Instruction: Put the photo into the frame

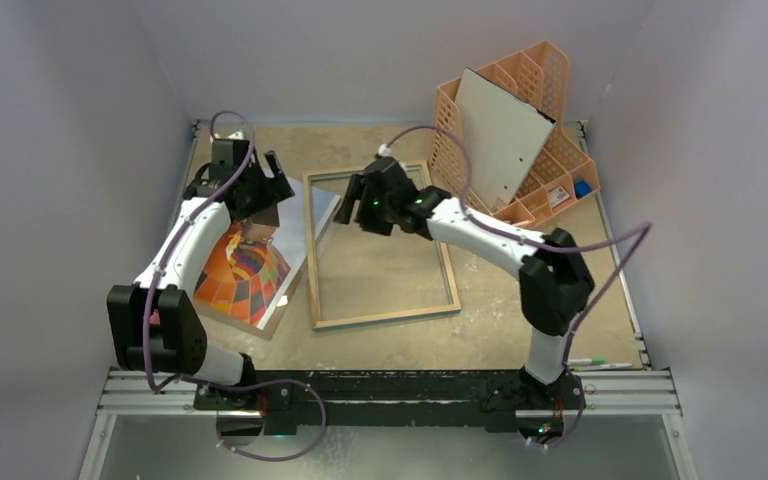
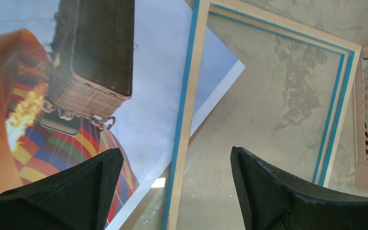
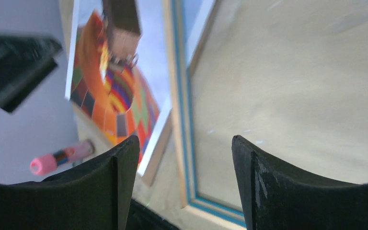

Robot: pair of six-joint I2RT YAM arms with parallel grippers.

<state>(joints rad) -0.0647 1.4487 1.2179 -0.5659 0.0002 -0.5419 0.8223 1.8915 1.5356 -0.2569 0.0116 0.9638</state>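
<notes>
The frame (image 1: pixel 385 317) lies flat mid-table with its wood-coloured back rim up and a blue edge showing (image 2: pixel 187 96). To its left the photo (image 1: pixel 245 275), an orange balloon on pale sky, lies flat; one corner reaches under the frame's left rail and shows through the glass. My left gripper (image 1: pixel 265 190) hangs open above the photo's far end, and in the left wrist view its gripper (image 2: pixel 176 151) straddles the frame's left rail from above. My right gripper (image 1: pixel 355 200) is open over the frame's far left corner (image 3: pixel 176 86), holding nothing (image 3: pixel 184 140).
A brown backing board (image 1: pixel 270 320) lies under the photo. An orange lattice organiser (image 1: pixel 550 160) stands at the back right with a grey-white board (image 1: pixel 500 135) leaning in it. A pink marker (image 3: pixel 60 160) lies by the left wall. Pens (image 1: pixel 600 363) rest at the near right edge.
</notes>
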